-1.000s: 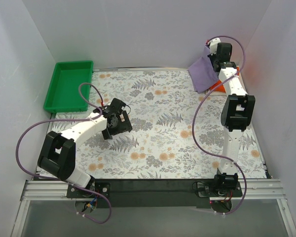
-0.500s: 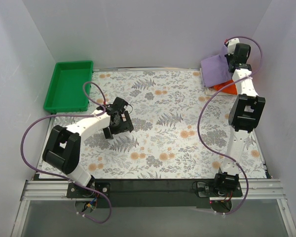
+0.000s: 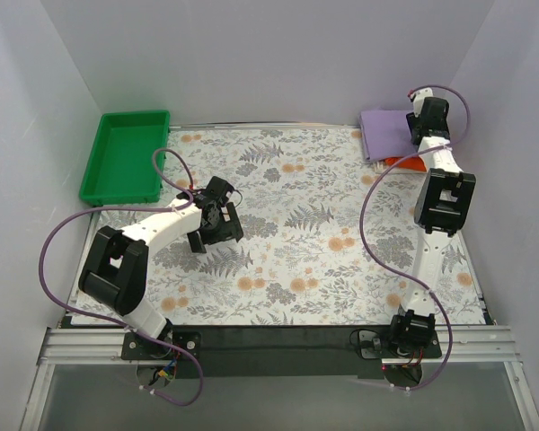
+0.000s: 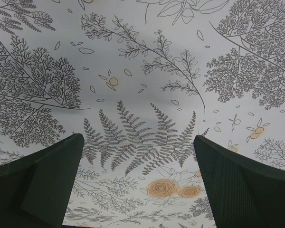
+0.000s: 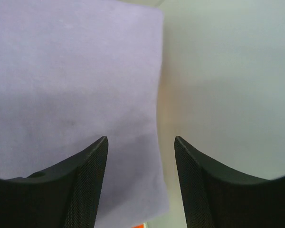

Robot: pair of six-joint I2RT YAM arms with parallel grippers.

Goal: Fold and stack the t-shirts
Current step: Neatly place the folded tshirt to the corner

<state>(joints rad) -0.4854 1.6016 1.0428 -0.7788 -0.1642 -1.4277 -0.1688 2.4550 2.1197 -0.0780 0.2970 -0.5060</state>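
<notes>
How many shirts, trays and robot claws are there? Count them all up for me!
T-shirts: 2 showing, the purple t-shirt lying over the orange t-shirt
Trays: 1, the green tray
Claws: 2, the left claw and the right claw
Total: 5

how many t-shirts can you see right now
2: a lavender t-shirt on top at the far right corner, an orange t-shirt peeking out beneath it. Others may be hidden underneath.
</notes>
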